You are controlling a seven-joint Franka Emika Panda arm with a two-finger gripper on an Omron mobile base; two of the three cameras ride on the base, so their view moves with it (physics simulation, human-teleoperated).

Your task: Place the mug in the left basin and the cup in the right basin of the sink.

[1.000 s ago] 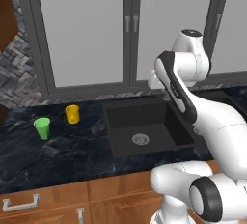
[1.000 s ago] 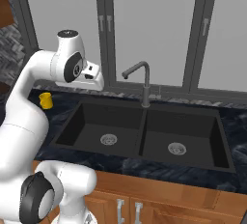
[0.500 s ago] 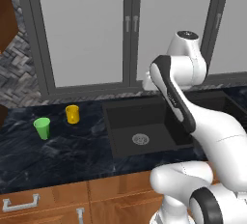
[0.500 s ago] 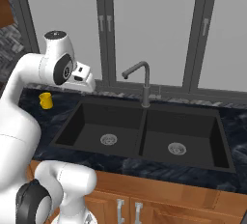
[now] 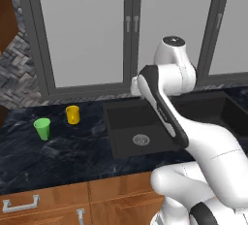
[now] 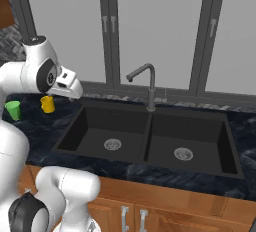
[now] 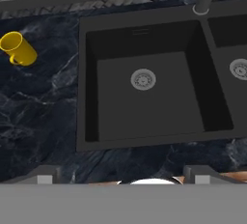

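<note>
The mug [image 5: 72, 114] and cup [image 5: 42, 128] stand on the counter [image 5: 63, 151], left of the sink [image 6: 150, 136]. The faucet [image 6: 145, 83] rises behind the sink. The end effector [image 7: 123, 178] is wide and holds nothing.

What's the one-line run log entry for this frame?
claw: open, empty, above sink | yellow handled mug: on counter | green tapered cup: on counter | black left basin: empty | right basin: empty

Mug [image 5: 72, 114], cup [image 5: 42, 128] on counter [image 5: 58, 156], left of sink [image 6: 150, 138].

Dark marble counter [image 5: 72, 151] w/ mug [image 5: 72, 114], cup [image 5: 42, 128].
</note>
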